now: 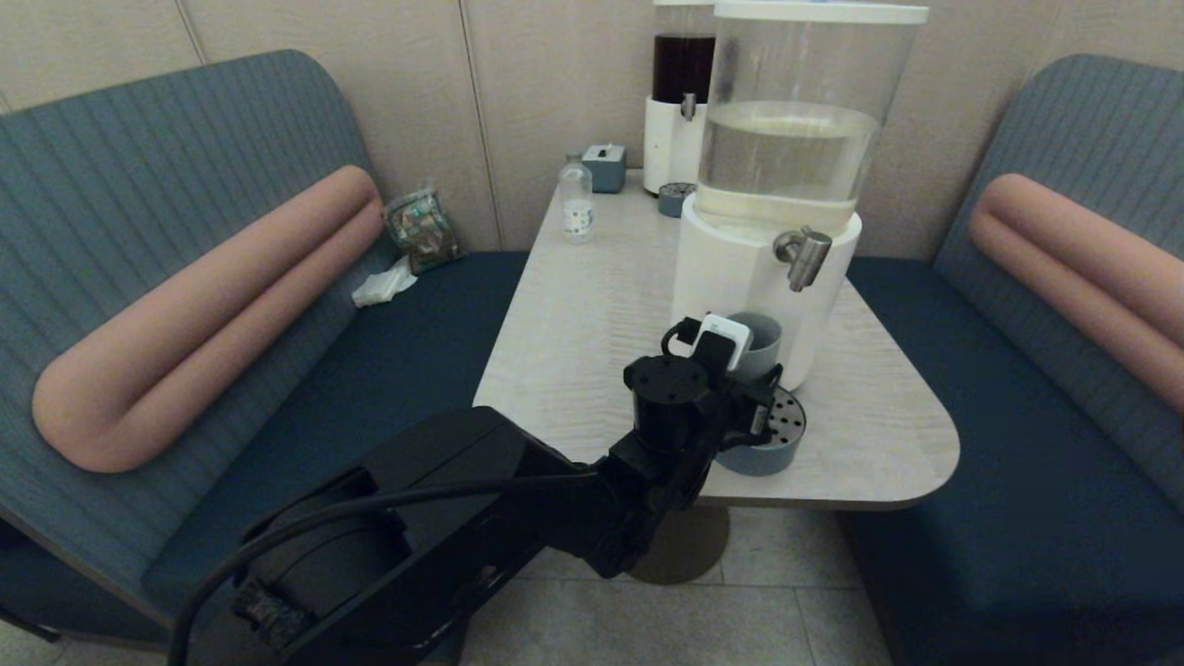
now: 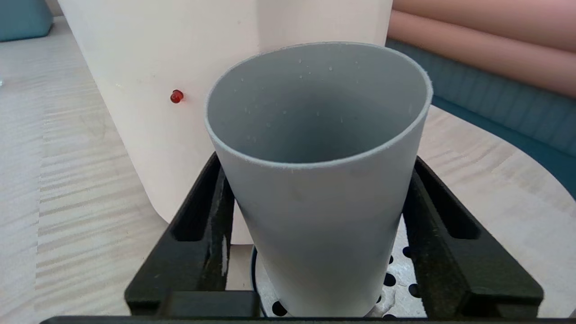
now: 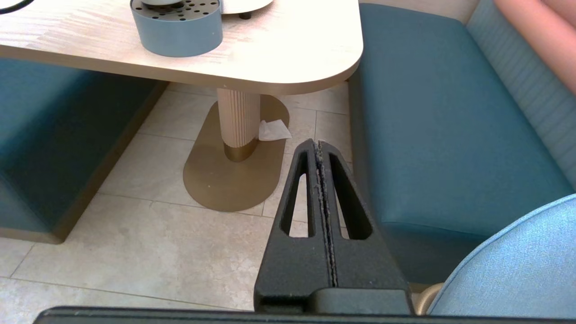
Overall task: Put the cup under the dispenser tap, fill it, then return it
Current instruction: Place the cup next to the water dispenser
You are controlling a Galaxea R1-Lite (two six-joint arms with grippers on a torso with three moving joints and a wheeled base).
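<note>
Left wrist view shows the cup (image 2: 317, 180) standing upright between the two black fingers (image 2: 202, 225) of the left gripper (image 2: 315, 234), one finger along each side of its lower wall; both fingers lie right against the grey-blue wall with no gap to be seen, so the jaws are closed in on the cup; its foot rests on the perforated top of the round tray (image 2: 396, 288), and its open mouth faces the camera with small droplets on the inner wall; just behind it rises the white base (image 2: 148, 112) of the large dispenser, with a small red light (image 2: 177, 96) on its face; in the head view the left gripper (image 1: 740, 370) reaches in from the near edge of the table (image 1: 592, 314) and largely hides the cup (image 1: 763, 340), which stands on the tray (image 1: 772, 444) close against the white base, below the dispenser tap (image 1: 803, 255) and slightly to its left; in the right wrist view the right gripper (image 3: 320, 148) is held high above the floor (image 3: 135, 234) in front of the table, its fingers pressed flat together with nothing between them.
</note>
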